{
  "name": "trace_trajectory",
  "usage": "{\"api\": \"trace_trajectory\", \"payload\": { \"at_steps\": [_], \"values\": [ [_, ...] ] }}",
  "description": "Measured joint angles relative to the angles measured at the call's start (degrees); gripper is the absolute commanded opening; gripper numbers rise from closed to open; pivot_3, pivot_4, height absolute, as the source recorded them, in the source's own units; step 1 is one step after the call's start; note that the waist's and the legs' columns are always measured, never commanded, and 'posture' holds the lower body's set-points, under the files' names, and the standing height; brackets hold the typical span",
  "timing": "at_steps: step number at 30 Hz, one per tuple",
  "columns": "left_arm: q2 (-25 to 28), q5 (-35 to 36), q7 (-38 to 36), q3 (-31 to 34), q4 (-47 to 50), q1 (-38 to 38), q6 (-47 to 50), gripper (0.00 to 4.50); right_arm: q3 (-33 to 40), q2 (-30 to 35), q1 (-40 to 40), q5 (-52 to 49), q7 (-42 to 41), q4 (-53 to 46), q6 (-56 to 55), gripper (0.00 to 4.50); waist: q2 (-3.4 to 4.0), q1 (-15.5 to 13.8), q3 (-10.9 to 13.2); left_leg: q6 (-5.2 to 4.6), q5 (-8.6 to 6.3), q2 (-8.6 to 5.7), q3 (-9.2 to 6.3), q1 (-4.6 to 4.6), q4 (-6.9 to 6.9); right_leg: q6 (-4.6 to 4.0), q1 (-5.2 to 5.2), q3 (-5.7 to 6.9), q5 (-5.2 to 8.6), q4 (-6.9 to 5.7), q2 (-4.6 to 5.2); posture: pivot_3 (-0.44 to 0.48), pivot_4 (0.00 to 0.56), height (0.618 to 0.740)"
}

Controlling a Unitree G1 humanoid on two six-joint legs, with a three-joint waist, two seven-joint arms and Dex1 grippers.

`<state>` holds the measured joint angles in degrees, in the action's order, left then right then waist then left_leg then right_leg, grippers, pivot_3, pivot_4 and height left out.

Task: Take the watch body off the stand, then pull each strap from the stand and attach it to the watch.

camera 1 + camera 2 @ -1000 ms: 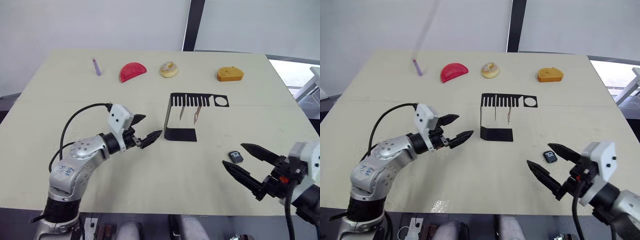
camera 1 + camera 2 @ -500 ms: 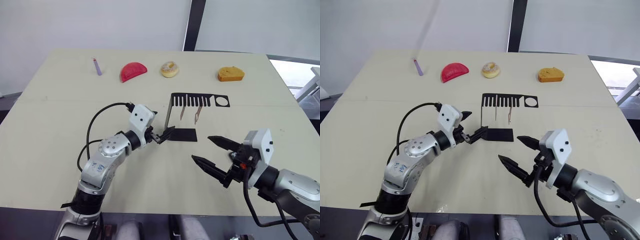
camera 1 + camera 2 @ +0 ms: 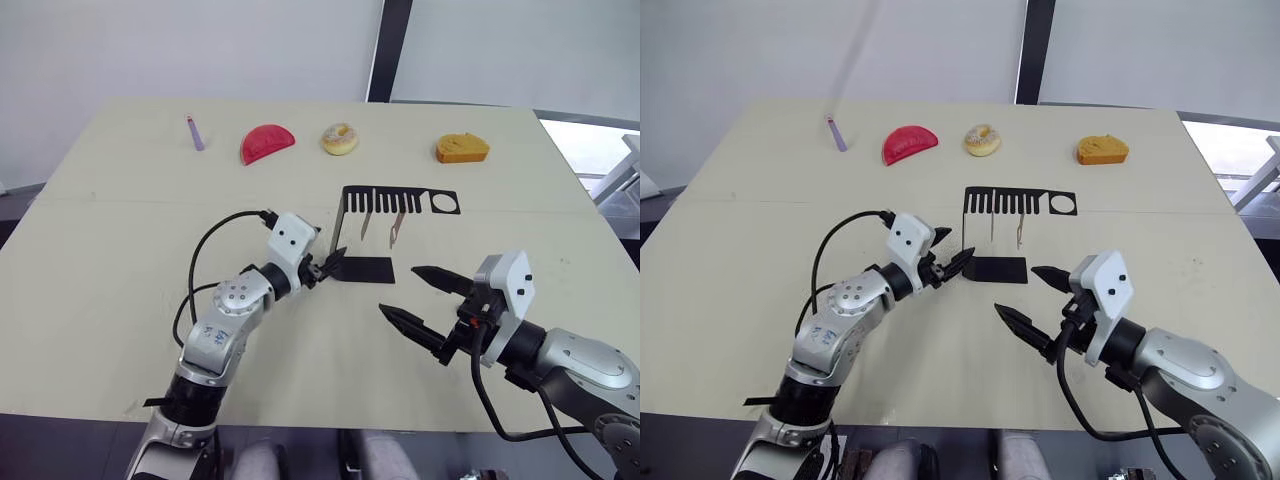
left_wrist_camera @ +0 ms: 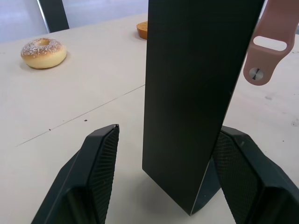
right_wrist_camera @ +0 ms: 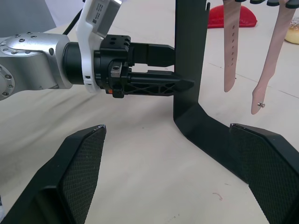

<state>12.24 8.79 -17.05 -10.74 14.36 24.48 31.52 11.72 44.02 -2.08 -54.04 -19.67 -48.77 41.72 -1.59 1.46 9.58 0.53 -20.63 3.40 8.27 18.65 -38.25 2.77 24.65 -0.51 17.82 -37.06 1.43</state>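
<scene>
Your left gripper is spread, one finger on either side of the upright of the stand, not pressed against it. Your right gripper is spread wide and holds nothing, hovering over bare table at about 5 o'clock from the stand's foot. Both straps hang from the slotted top arm, apart from each other and clear of the upright. The watch body cannot be made out. At 12 o'clock, well apart near the far edge, sit a doughnut and a red piece.
</scene>
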Motion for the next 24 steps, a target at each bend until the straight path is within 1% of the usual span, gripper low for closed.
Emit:
{"api": "trace_trajectory", "payload": {
  "at_steps": [8, 15, 17, 18, 20, 24],
  "values": [
    [-1.31, -2.69, 0.08, -0.91, -2.95, 1.77, -3.58, 3.21, 0.0, 0.01, -0.06, 0.12, 0.0, -0.01, 0.0, 4.5, 0.0, 0.0, 0.0, 0.0, 0.0, 0.0, 0.0, 0.0, 0.0, 0.0, 0.0, 0.0, 0.0, 0.0, 0.0, 0.0, 0.15, 0.737],
    [-2.36, -4.59, 0.05, -1.57, -4.68, 2.34, -4.23, 3.21, 0.0, 0.0, -0.52, 0.17, 0.0, -0.04, 0.0, 4.5, 0.0, 0.02, 0.0, 0.0, 0.0, 0.01, 0.0, 0.0, 0.0, 0.0, 0.0, 0.0, 0.0, 0.01, 0.0, 0.0, 0.15, 0.737],
    [-2.46, -4.99, 0.18, -1.55, -5.61, 2.44, -4.62, 2.65, 0.0, 0.0, -0.55, 0.21, 0.0, -0.04, -0.01, 4.5, 0.0, 0.03, 0.0, 0.0, 0.0, 0.01, 0.0, -0.01, 0.01, 0.0, 0.0, 0.0, 0.0, 0.0, 0.0, 0.0, 0.15, 0.737],
    [-2.5, -5.18, 0.21, -1.55, -5.99, 2.44, -4.67, 2.3, 0.0, 0.0, -0.55, 0.24, 0.0, -0.04, -0.01, 4.5, 0.0, 0.03, 0.0, 0.0, 0.0, 0.01, 0.0, 0.0, 0.0, 0.0, 0.0, 0.0, 0.0, 0.0, 0.0, 0.0, 0.15, 0.737],
    [-2.76, -5.38, 0.24, -1.54, -6.1, 2.44, -4.69, 1.38, 0.0, -0.03, -0.52, 0.33, 0.01, -0.04, -0.01, 4.5, 0.0, 0.01, 0.0, 0.0, 0.0, 0.01, 0.0, 0.0, 0.01, 0.0, 0.0, 0.0, 0.0, 0.01, 0.0, 0.0, 0.15, 0.737],
    [-3.31, -5.62, 0.41, -1.48, -6.1, 2.44, -4.62, 1.38, 0.0, -0.27, -0.51, 0.53, 0.01, -0.04, -0.01, 4.5, 0.0, 0.0, 0.0, 0.0, 0.0, 0.01, 0.0, 0.0, 0.0, 0.0, 0.0, 0.0, 0.0, 0.01, 0.0, 0.0, 0.15, 0.737]
  ]
}}
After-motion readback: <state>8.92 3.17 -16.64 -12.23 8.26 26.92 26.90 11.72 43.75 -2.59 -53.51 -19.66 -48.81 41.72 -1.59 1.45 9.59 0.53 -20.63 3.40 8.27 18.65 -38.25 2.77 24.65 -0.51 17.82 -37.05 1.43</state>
